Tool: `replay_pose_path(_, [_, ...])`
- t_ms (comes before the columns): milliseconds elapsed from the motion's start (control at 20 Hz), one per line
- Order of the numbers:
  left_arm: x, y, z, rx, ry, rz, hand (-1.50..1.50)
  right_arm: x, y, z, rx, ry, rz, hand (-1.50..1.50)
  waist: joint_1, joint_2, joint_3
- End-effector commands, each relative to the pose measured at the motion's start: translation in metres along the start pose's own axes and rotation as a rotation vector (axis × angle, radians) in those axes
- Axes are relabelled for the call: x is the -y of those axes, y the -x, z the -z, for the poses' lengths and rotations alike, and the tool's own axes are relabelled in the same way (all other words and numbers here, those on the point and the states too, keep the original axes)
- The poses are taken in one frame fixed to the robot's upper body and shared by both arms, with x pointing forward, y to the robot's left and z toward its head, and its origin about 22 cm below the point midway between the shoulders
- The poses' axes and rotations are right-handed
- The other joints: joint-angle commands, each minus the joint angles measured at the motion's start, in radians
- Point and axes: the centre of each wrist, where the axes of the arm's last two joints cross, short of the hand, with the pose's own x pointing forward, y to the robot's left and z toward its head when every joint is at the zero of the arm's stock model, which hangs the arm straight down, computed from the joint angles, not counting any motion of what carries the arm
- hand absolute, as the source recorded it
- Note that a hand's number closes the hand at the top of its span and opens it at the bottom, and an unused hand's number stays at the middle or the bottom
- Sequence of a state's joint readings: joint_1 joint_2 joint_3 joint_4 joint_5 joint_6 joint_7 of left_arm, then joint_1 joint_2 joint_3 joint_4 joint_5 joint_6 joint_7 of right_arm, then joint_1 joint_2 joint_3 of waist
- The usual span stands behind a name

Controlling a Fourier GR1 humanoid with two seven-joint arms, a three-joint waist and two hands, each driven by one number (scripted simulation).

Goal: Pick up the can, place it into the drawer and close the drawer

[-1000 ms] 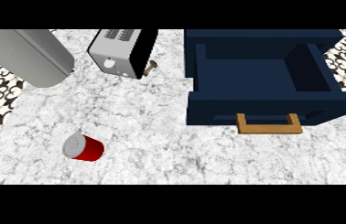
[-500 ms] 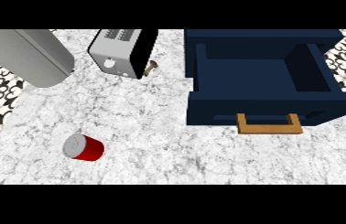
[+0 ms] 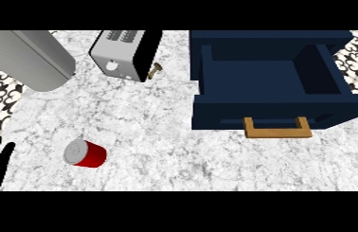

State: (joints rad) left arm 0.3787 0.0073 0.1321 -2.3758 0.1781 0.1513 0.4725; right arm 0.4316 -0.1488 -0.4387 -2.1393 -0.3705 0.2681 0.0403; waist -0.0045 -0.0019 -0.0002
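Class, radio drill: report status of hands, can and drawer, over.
Left hand only a black sliver at left edge; right hand not in view. Can upright on counter, unheld. Drawer open; toaster sits back, off the can-to-drawer line.

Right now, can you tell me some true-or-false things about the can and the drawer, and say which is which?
The drawer is open. True.
The can is inside the drawer. False: it is on the counter, well to the drawer's left.
The can is red. True.
The drawer's handle is black. False: it is light brown.
A toaster is on the counter too. True.
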Motion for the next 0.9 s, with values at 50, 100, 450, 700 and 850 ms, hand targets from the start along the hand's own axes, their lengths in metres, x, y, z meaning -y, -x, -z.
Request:
replay_pose_path(50, [-0.004, 0.004, 0.011, -0.01, 0.013, -0.019, -1.5, 0.01, -0.002, 0.001, -0.009, 0.014, -0.017, -1.5, 0.003, 0.001, 0.0])
replay_pose_path(100, [0.002, 0.025, 0.027, -0.002, -0.01, -0.043, -1.5, -0.001, -0.001, -0.011, -0.006, 0.01, 0.003, -1.5, -0.001, 0.001, 0.0])
replay_pose_path(450, [0.036, 0.046, 0.045, -0.032, -0.006, 0.0, -1.5, 0.014, -0.013, -0.021, -0.007, -0.008, -0.011, -1.5, -0.005, 0.001, 0.0])
replay_pose_path(700, [0.002, 0.076, 0.045, -0.034, -0.034, 0.003, -1.5, 0.013, -0.009, -0.011, 0.001, 0.011, -0.001, -1.5, 0.003, 0.001, 0.0])
replay_pose_path(850, [-0.004, 0.107, 0.043, -0.065, -0.069, 0.021, -1.5, 0.029, -0.006, -0.016, -0.001, -0.016, -0.014, -1.5, 0.002, 0.001, 0.0])
